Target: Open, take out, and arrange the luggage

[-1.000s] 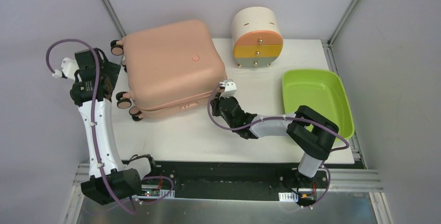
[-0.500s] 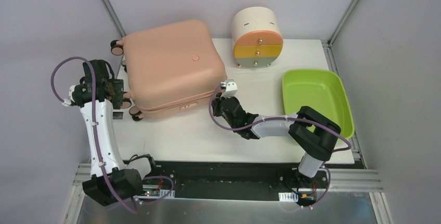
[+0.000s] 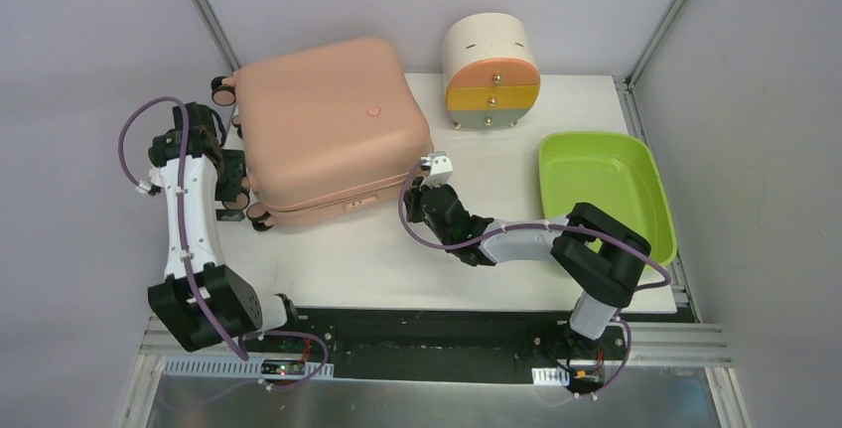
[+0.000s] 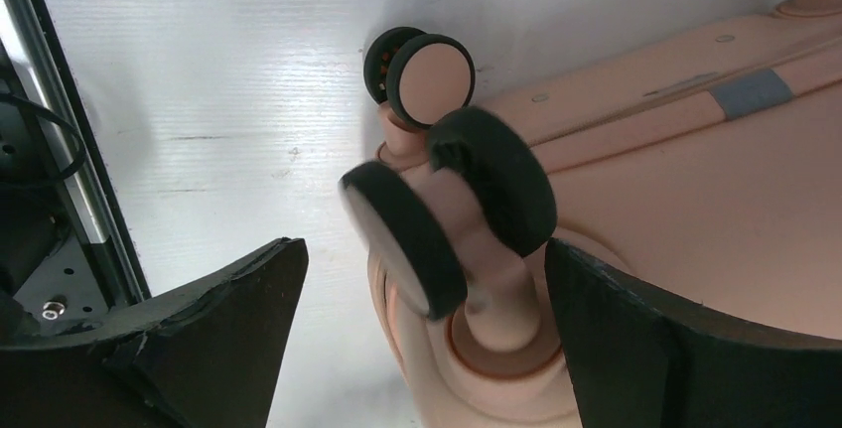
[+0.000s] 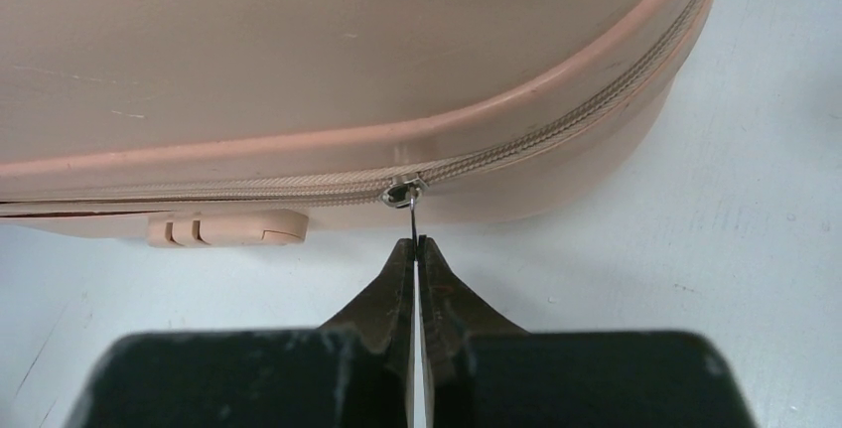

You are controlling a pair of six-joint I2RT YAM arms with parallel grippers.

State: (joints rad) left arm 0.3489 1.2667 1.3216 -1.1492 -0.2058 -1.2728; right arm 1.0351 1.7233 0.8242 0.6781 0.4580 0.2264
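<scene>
Unzipping step: my right hand [image 5: 415, 249] pinches the metal zipper pull [image 5: 405, 193] on the closed peach-pink hard-shell suitcase [image 3: 328, 120] at the tabletop's [image 3: 516, 160] eleven o'clock, left hand [image 4: 425, 249] wide around its wheel [image 4: 447, 219]; next, likely a drag along the seam.

luggage [image 4: 695, 180]: cut off right and bottom | near wheel [image 4: 412, 239]: blurred | zipper pull [image 5: 406, 193]: lower end hidden in right gripper [image 5: 417, 245]
</scene>
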